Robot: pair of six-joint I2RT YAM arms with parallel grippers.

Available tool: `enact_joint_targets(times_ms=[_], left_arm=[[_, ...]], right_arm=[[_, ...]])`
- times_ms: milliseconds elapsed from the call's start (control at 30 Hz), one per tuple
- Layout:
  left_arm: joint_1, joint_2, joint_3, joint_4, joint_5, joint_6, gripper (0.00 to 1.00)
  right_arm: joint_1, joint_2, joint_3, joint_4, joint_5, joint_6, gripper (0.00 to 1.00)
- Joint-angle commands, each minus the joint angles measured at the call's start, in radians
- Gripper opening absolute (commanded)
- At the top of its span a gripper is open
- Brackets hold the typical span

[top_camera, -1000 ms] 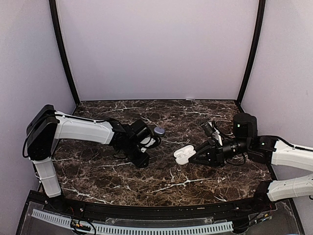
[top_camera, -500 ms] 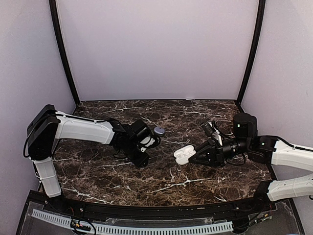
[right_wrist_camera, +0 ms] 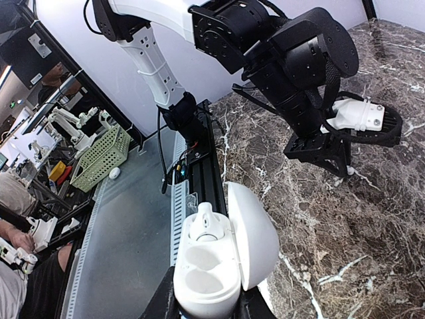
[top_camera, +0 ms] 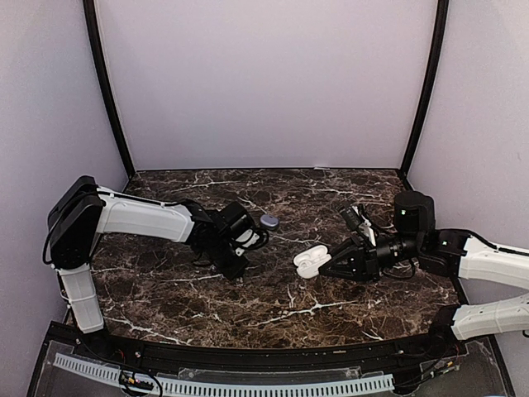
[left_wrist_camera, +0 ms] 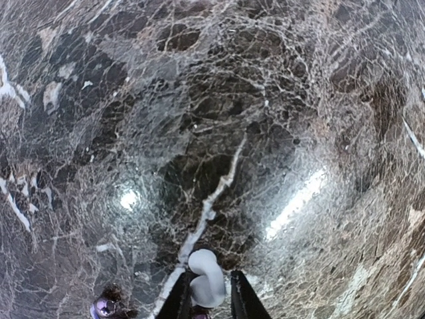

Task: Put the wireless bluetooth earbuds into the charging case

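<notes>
My right gripper [right_wrist_camera: 209, 304] is shut on the charging case [right_wrist_camera: 202, 282], a pale rounded hinged case held above the table with its lid [right_wrist_camera: 255, 232] open. One white earbud [right_wrist_camera: 208, 224] sits in the case's far well; the two round hollows nearer me are bare. In the top view the case [top_camera: 309, 262] is at mid-table, just left of the right gripper [top_camera: 329, 265]. My left gripper [left_wrist_camera: 210, 298] is closing on the second white earbud [left_wrist_camera: 206, 279], low over the marble, left of the case [top_camera: 233, 266].
A small grey-blue rounded object [top_camera: 269, 221] lies on the dark marble table [top_camera: 273, 310] behind the left gripper. Lilac walls and black posts enclose the table.
The left gripper has shifted slightly and is closing on the earbud. The right gripper and the open case have held still.
</notes>
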Motion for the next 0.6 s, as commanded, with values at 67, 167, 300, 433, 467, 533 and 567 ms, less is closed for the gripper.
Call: enact_joint_targets(times_ms=[67, 167, 300, 433, 467, 533, 567], left_arm=[[0.005, -0.009, 0.032, -0.032, -0.034, 0.015, 0.1], [0.006, -0.027, 0.037, -0.036, -0.035, 0.017, 0.08], [0.007, -0.053, 0.046, -0.047, -0.037, 0.023, 0.0], [0.007, -0.135, 0.07, -0.068, -0.023, 0.033, 0.0], [0.007, -0.157, 0.075, -0.069, -0.005, 0.038, 0.0], [0.007, -0.267, 0.091, -0.065, 0.055, 0.064, 0.0], [0.006, -0.297, 0.104, -0.053, 0.086, 0.078, 0.0]], right_arm=[[0.006, -0.01, 0.021, 0.02, -0.005, 0.006, 0.0], [0.005, -0.01, 0.019, 0.019, -0.003, 0.006, 0.0], [0.005, -0.011, 0.02, 0.02, 0.0, 0.002, 0.0], [0.005, -0.021, 0.02, 0.036, -0.009, -0.002, 0.0], [0.005, -0.024, 0.021, 0.045, -0.012, -0.004, 0.0], [0.007, -0.025, 0.029, 0.059, -0.016, -0.009, 0.0], [0.007, -0.022, 0.039, 0.057, -0.018, -0.016, 0.0]])
